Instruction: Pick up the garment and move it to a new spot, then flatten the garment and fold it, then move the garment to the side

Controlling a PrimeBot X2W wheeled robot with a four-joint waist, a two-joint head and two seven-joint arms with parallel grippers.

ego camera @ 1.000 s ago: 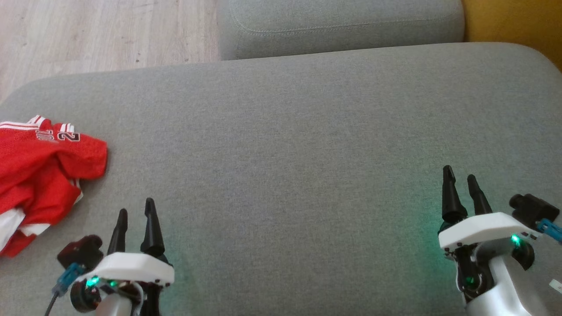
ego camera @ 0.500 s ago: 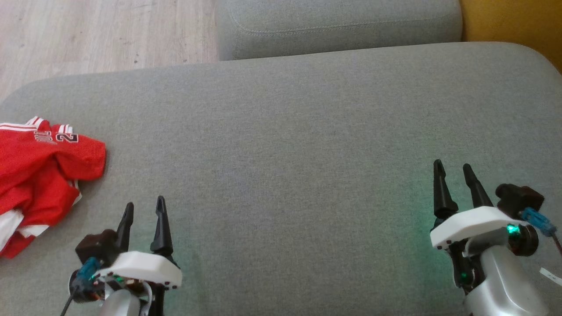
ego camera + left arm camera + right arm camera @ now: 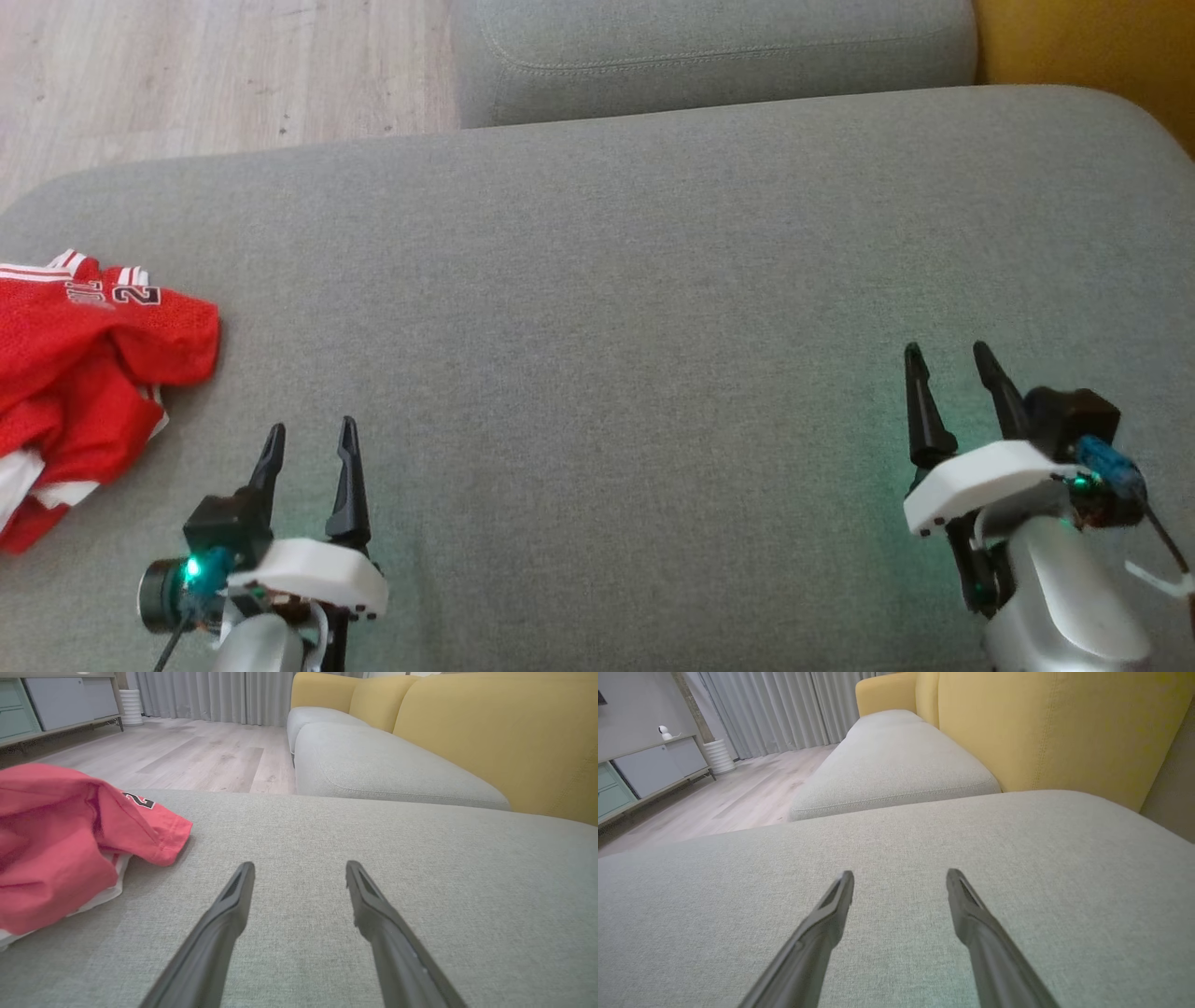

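Find the garment [image 3: 84, 364] at the far left of the grey seat cushion [image 3: 597, 280], crumpled in a heap. Note red fabric with white striped trim and a dark-outlined digit 2 on an upper fold. Note part of it cut off by the left edge of the head view. See white fabric poking out from under the red along the near side.

Locate the left gripper [image 3: 311, 426] low and left in the head view, just right of the garment and clear of it, pointing away from the robot. Record its two dark fingers [image 3: 224, 924] spread wide, with nothing between them but bare cushion. Confirm from the left wrist view: garment to the left of the fingers, nearest red hem beyond the left fingertip, no contact. Note that the fingertips do not touch the cushion.

Locate the right gripper [image 3: 946, 347] low and right, well apart from the garment, over bare cushion. Record the same spread stance, holding nothing.

Also log a second grey cushion [image 3: 709, 47] beyond the first, a yellow backrest [image 3: 1041, 728] to the right, pale wood floor [image 3: 187, 65] at upper left, and grey curtains [image 3: 210, 695] and a low cabinet [image 3: 654, 770] across the room.
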